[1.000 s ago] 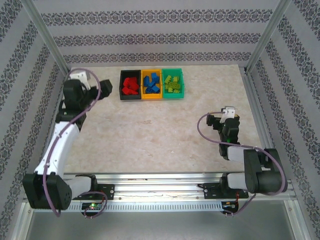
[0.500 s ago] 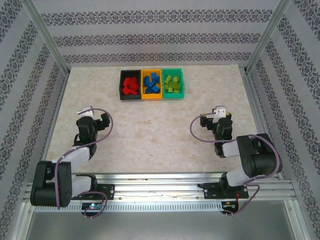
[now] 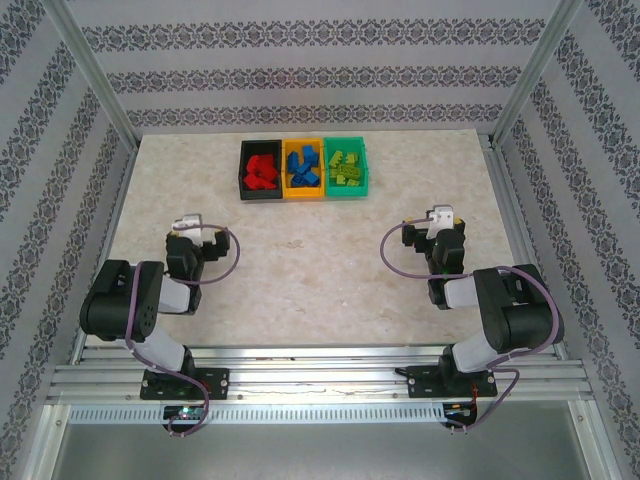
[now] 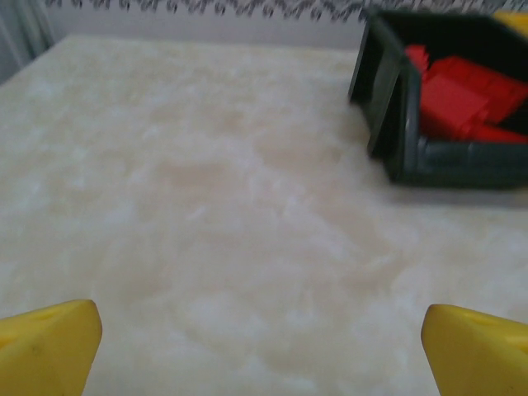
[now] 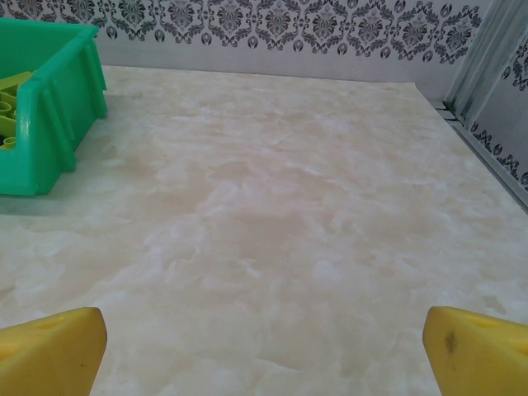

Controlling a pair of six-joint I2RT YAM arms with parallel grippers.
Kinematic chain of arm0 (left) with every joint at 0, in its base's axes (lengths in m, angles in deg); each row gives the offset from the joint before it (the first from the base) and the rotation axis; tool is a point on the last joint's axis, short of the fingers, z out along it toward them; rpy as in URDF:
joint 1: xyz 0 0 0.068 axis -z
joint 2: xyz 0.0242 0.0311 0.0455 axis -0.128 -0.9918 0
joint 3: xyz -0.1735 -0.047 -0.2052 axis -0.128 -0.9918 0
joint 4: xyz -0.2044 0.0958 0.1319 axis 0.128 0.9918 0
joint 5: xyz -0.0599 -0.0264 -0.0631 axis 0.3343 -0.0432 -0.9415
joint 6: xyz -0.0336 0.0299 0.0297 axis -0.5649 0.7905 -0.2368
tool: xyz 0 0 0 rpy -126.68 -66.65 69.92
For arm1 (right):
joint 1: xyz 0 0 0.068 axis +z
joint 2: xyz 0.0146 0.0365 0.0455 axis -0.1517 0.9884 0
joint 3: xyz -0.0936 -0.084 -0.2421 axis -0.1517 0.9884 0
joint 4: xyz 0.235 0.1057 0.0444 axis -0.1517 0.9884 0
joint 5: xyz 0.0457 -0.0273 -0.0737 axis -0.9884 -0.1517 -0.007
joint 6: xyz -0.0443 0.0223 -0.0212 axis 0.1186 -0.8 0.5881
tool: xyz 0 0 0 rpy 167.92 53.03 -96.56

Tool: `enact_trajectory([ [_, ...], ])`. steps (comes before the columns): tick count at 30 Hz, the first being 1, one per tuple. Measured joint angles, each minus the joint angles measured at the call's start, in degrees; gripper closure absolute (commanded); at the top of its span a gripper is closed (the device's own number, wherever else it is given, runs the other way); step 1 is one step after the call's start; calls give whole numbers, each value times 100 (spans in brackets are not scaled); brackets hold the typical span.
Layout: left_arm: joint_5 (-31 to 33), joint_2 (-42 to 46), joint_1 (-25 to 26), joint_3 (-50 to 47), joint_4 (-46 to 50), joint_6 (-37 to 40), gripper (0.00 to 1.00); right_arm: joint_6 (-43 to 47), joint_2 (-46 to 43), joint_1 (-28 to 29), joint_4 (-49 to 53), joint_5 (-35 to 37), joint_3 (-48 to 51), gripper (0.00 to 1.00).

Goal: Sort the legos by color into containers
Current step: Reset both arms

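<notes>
Nearest me, both arms sat low by the front edge of the table (image 3: 320,290), one to each side. The left gripper (image 4: 264,351) had its yellow fingertips (image 4: 49,346) spread as wide as they went, with just marble top showing between them and no brick in its hold. The right gripper (image 5: 264,351) stood the same, wide open, holding nothing, and its tips were at the two bottom corners of its own camera's view. Both pointed toward the back of the table.

Beyond them ran a broad stretch of pale marbled surface, well apart from the bins.

At the far side, three bins stood in a row, touching wall to wall. The black bin (image 3: 243,170) on the left held the red legos (image 3: 262,170), piled loosely. From the left wrist I could see its near corner and the red heap inside. The orange bin (image 3: 304,194) in the middle held the blue legos (image 3: 302,168). The teal bin (image 3: 347,193) on the right held the lime green legos (image 3: 346,168); the right wrist view caught its corner with a few green studs showing over the rim.
</notes>
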Motion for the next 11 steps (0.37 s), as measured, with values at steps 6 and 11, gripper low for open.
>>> enact_trajectory([
  [6,-146,17,0,208,240,85,1,-2,0,-2,81,-4,-33,2],
  [11,-195,17,0,260,485,87,1,-35,0,-103,157,-74,-72,2],
])
